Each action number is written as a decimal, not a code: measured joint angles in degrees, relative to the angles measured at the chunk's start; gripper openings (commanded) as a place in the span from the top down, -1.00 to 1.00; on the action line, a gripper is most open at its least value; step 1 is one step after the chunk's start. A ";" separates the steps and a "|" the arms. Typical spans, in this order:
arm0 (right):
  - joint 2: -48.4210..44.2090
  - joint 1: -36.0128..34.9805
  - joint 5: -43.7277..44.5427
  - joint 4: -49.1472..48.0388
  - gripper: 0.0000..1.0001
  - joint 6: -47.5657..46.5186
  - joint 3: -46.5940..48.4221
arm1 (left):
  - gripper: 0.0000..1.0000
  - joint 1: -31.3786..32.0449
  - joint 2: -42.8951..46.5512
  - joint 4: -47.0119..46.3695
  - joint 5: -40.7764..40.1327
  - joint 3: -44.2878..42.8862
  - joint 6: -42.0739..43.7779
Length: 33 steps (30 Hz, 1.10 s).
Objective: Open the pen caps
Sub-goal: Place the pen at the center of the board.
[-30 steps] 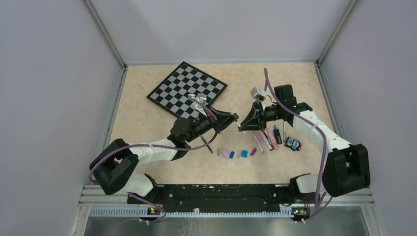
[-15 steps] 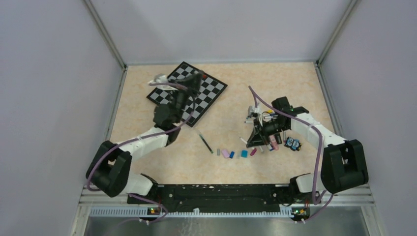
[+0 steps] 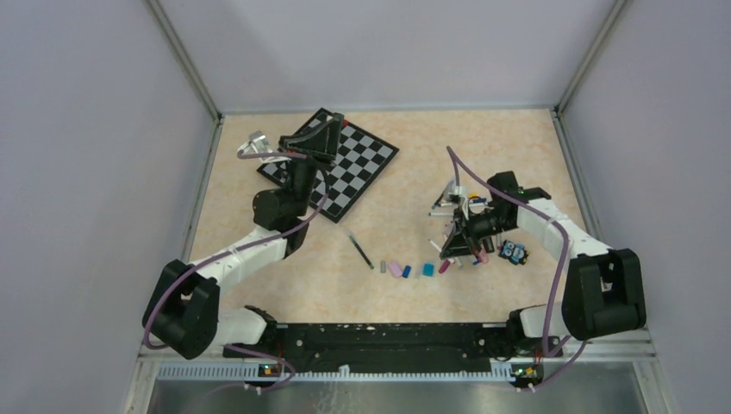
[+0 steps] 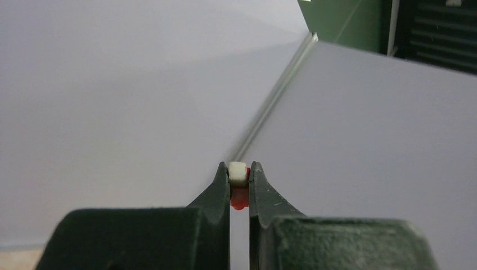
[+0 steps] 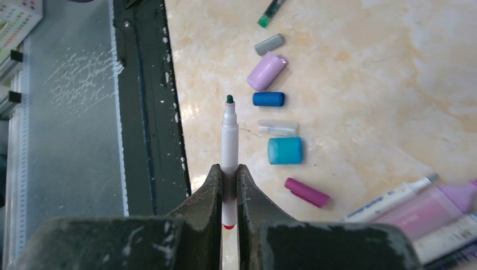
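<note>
My left gripper [image 4: 239, 170] is shut on a small red and white pen cap [image 4: 239, 196]; in the top view it is raised over the checkered board's back left corner [image 3: 338, 126]. My right gripper [image 5: 229, 169] is shut on a white pen [image 5: 229, 132] with its dark tip bare, and hovers low over the table [image 3: 451, 245]. Loose caps lie in a row on the table: grey [image 5: 269, 44], lilac [image 5: 266, 71], blue [image 5: 268, 99], clear [image 5: 278, 127], teal [image 5: 284, 151] and magenta [image 5: 307, 192].
A thin dark pen [image 3: 359, 248] lies left of the cap row. Several pens and pink highlighters [image 3: 477, 247] lie under the right gripper, with the black-and-blue owl figure [image 3: 514, 252] to their right. The checkered board [image 3: 366, 168] lies at the back left. The black base rail [image 5: 149, 107] borders the table's front edge.
The grippers met at the table's middle, then parted. My left arm swung back left over the board with the cap. My right gripper came down toward the cap row with the pen.
</note>
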<state>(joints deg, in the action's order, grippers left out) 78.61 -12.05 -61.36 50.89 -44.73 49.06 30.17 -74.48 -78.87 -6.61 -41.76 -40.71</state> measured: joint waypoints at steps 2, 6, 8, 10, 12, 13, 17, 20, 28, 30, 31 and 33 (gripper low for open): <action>-0.96 2.14 0.17 -0.66 1.00 0.57 0.00 | 1.00 0.20 0.42 2.10 4.87 1.66 -1.55; -4.55 6.60 2.80 -3.02 1.00 2.73 -0.07 | 1.00 2.01 3.67 9.77 14.03 7.04 -3.56; -6.34 8.87 4.52 -4.74 1.00 3.98 -0.48 | 1.00 3.41 6.16 15.06 17.86 9.88 -3.80; -7.65 12.11 6.27 -6.32 1.00 5.18 -1.05 | 1.00 5.16 8.90 21.20 20.92 12.15 -3.61; -8.17 15.61 7.67 -7.65 1.00 6.36 -1.46 | 1.00 6.93 10.86 26.49 22.51 13.29 -2.62; -8.26 17.35 8.33 -8.15 1.00 6.88 -1.60 | 1.00 8.00 11.56 29.18 22.91 13.51 -1.97; -8.37 22.80 10.60 -10.08 1.00 8.44 -2.16 | 1.00 14.10 12.28 39.69 23.04 13.51 1.40; -8.37 24.26 12.28 -11.10 1.00 9.40 -2.56 | 1.00 19.80 10.23 45.03 21.51 13.53 2.99; -8.26 25.55 16.09 -13.20 1.00 11.50 -3.13 | 1.00 30.36 -5.49 54.34 15.96 8.07 5.84; -8.17 26.14 16.59 -13.51 1.00 11.93 -3.39 | 1.00 31.89 -9.14 56.06 14.56 4.74 6.75; -8.13 26.38 16.81 -13.64 1.00 12.02 -3.43 | 1.00 32.65 -11.04 56.63 13.94 2.69 7.37; -7.98 26.84 17.38 -13.81 1.00 12.41 -3.45 | 1.00 33.88 -13.90 56.92 12.90 -0.17 8.09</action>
<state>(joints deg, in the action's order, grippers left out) 70.63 14.79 -43.99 37.08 -32.32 45.60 64.05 -88.38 -21.96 6.28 -41.93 -32.62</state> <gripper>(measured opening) 0.035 0.081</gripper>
